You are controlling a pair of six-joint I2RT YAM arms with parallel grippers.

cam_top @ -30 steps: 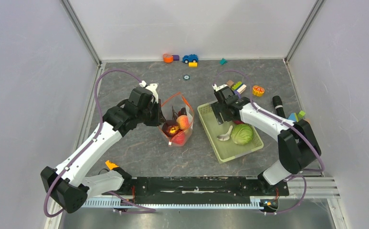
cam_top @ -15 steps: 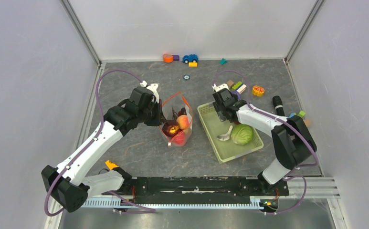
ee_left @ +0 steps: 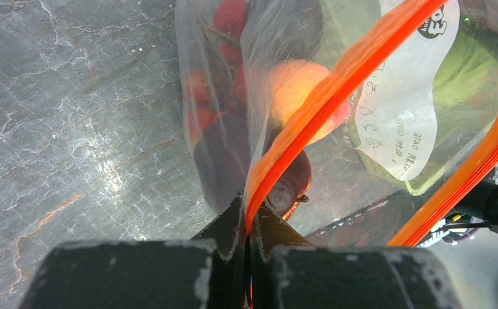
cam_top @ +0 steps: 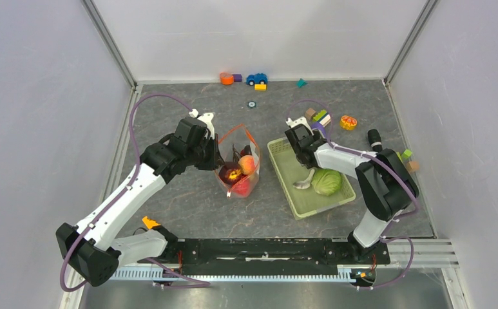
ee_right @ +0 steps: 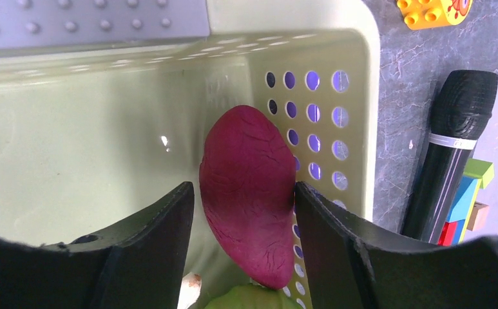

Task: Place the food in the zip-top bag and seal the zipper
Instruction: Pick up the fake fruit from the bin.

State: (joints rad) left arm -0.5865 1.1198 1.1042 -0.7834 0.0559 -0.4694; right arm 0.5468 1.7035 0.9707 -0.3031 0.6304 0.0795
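- Right claw [ee_right: 245,190]: fingers spread on either side of one dark red-purple toy sweet potato. A sliver of gap shows at one finger, so a firm pinch is not confirmed.
- Reason for this placement: the sweet potato lies against the perforated wall of the pale green plastic basket [ee_right: 104,129]. The claw straddles it, presumably to lift it out as the next food item.
- Left claw [ee_left: 249,219]: fingers pressed together on the thin red-orange zipper [ee_left: 346,74] at the rim of the clear, crinkly plastic zip-top bag [cam_top: 238,164].
- Reason for this hold: the pinch appears to prop the bag upright with its mouth open for loading. The bag stands on the table between the two arms, just left of the basket.
- Count, bag contents: one orange-pink peach [cam_top: 249,164], several small red round pieces on a stem and at least one dark plum-like piece. The plastic blurs the exact total.
- Count, basket contents: one sweet potato, one green cabbage [cam_top: 326,182], one pale spoon-shaped item [cam_top: 304,180].
- Count, zipper: one, unsealed.
- Count, beside the basket: one black microphone [ee_right: 455,148], not part of the task.
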